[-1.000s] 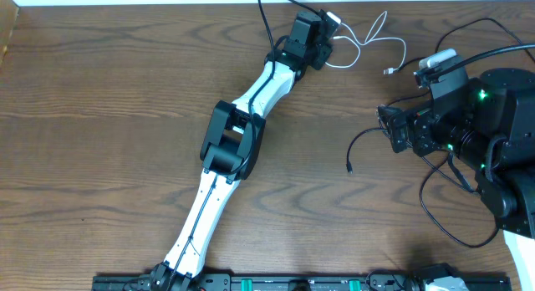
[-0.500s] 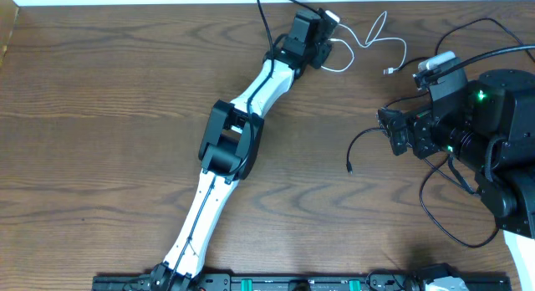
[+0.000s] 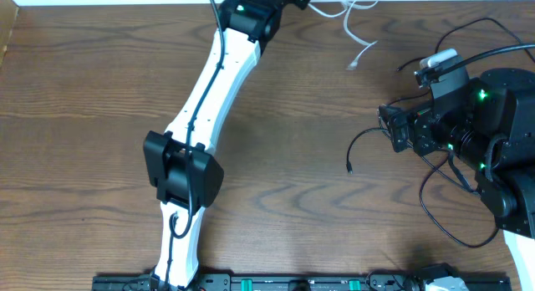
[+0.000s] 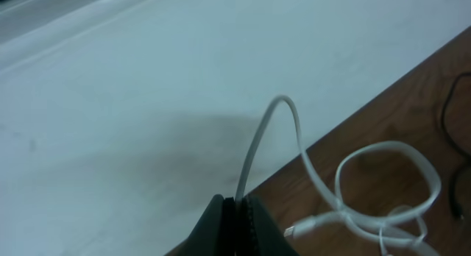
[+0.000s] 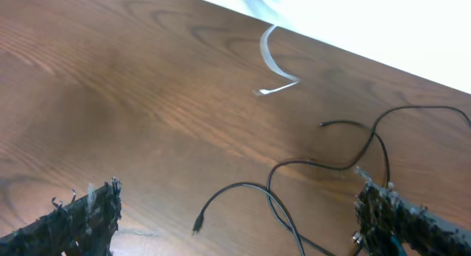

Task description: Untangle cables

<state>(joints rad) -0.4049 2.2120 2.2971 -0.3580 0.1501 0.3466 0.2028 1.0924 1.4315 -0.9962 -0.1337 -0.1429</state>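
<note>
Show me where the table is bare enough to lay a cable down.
Widest bare wood: left of the left arm, out to the table edge. A second patch lies between that arm and the black cables. Crowded: the right side, where they loop around the right arm, and the far edge by the white cable.

Robot lab bench: wood-grain table (image 3: 84, 115), black mounting rail (image 3: 276, 283).

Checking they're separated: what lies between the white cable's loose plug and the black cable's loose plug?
Only bare table; the overhead view shows the white cable's plug and black cable's plug apart, nothing between.
</note>
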